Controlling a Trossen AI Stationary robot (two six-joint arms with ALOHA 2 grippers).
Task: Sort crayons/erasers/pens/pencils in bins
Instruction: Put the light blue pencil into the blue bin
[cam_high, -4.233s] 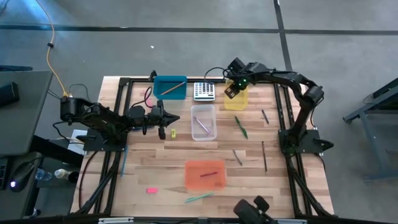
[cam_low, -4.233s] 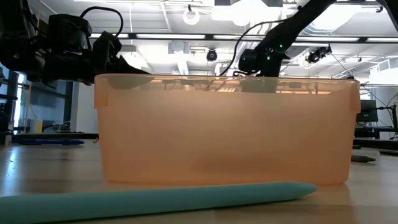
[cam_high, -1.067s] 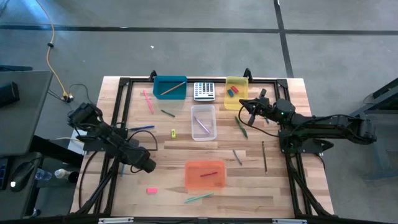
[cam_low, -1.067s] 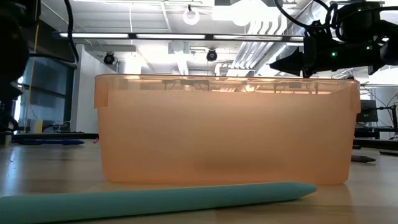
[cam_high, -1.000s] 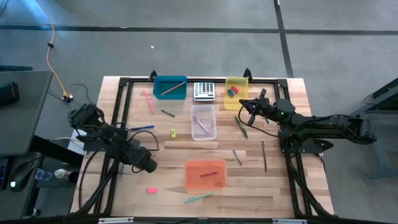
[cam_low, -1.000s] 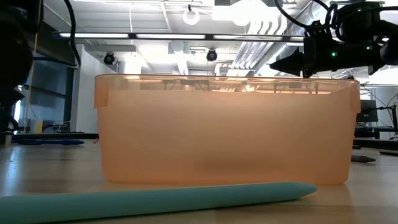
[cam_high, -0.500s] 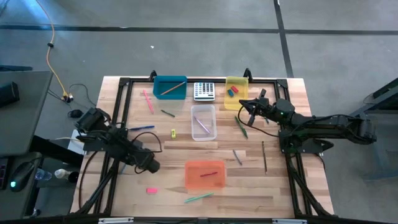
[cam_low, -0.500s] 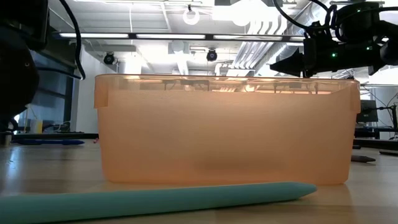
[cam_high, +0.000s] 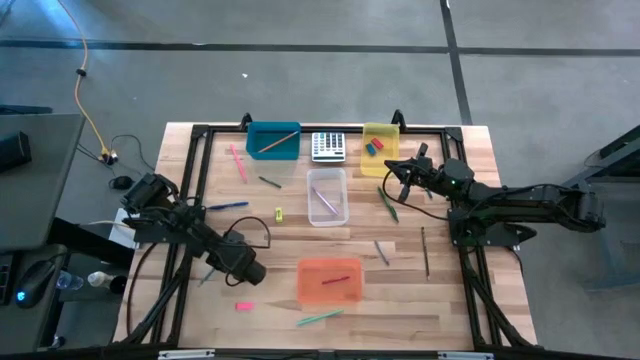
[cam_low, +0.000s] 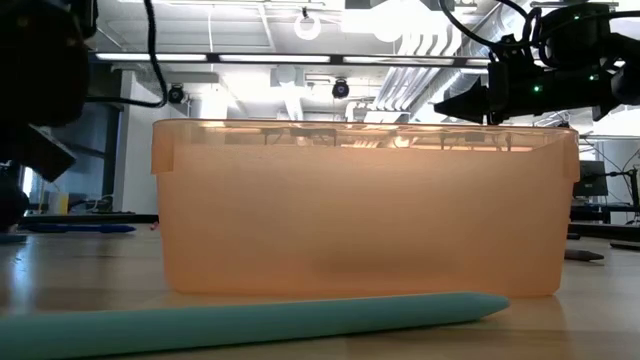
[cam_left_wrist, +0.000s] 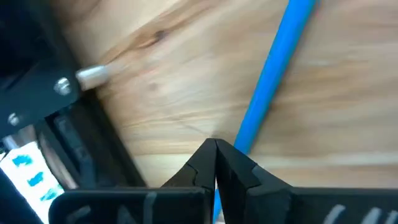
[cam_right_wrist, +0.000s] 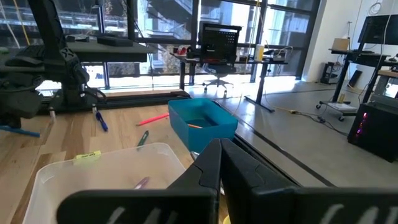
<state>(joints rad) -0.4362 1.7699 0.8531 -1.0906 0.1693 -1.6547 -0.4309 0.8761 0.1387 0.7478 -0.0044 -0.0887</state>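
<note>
Orange bin (cam_high: 330, 281) at the bench's (cam_high: 440, 300) near middle, pink eraser (cam_high: 243, 306) to its left, left end effector (cam_high: 250, 271) clenched just left of the bin, blue pen (cam_left_wrist: 272, 99) beneath it, right end effector (cam_high: 391, 177) clenched beside the yellow bin (cam_high: 380, 148).

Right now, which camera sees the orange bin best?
The high view: it looks down into the orange bin and shows a red stick lying inside. The low view fills up with the bin's orange wall, so its contents stay hidden. Neither wrist view shows it.
</note>
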